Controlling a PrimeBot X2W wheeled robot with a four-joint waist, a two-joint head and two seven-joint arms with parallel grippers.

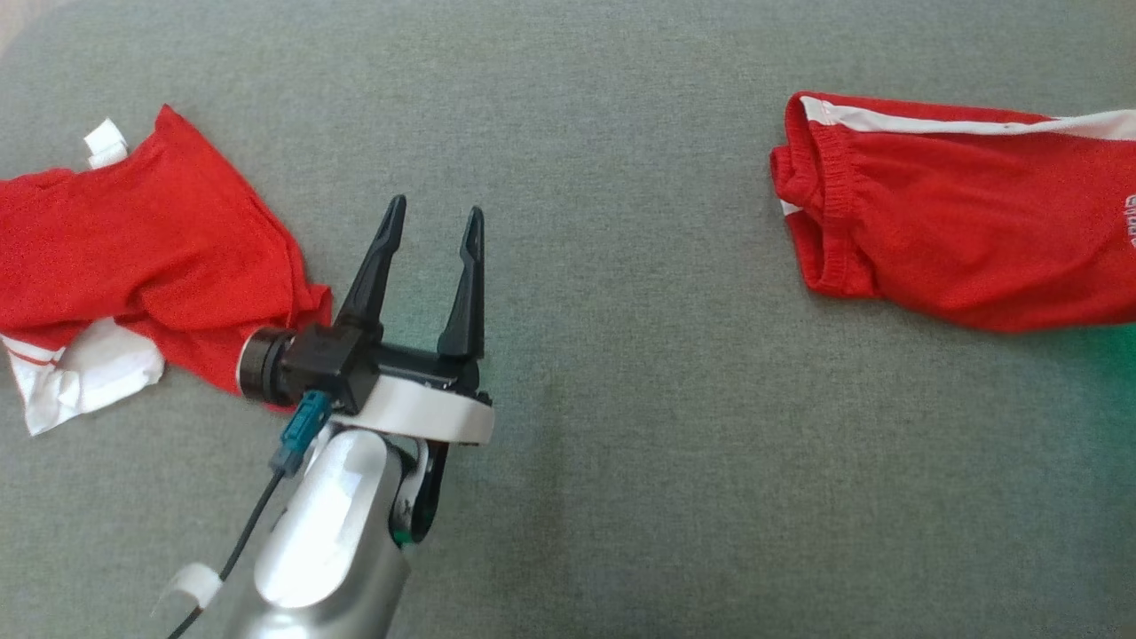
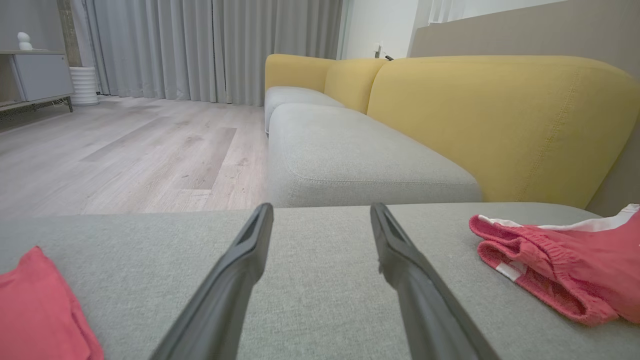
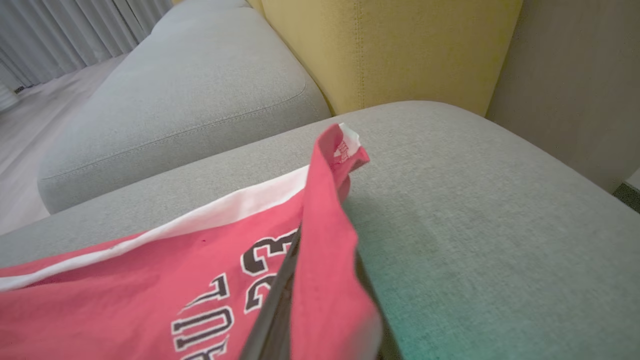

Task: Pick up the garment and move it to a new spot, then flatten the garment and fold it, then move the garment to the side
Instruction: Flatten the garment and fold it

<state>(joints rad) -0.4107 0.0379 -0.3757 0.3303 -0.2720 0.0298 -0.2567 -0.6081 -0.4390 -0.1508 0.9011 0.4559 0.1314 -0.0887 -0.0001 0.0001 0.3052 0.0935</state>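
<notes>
Red shorts (image 1: 958, 222) with a white side stripe and an elastic waistband lie at the right of the grey cushion (image 1: 621, 355); they also appear in the left wrist view (image 2: 565, 270). My right gripper (image 3: 325, 200) is shut on a fold of these shorts (image 3: 150, 295), near their black-and-white lettering. The fabric drapes over its dark finger (image 3: 278, 305) and hides the tips. My left gripper (image 1: 436, 210) hovers open above bare cushion between the two garments, with nothing between its fingers (image 2: 240, 280).
A second crumpled red and white garment (image 1: 133, 257) lies at the left, beside the left wrist. Yellow backrests (image 2: 500, 120) stand behind the grey seat cushions (image 2: 350, 155). Wooden floor (image 2: 125, 150) lies beyond the cushion's edge.
</notes>
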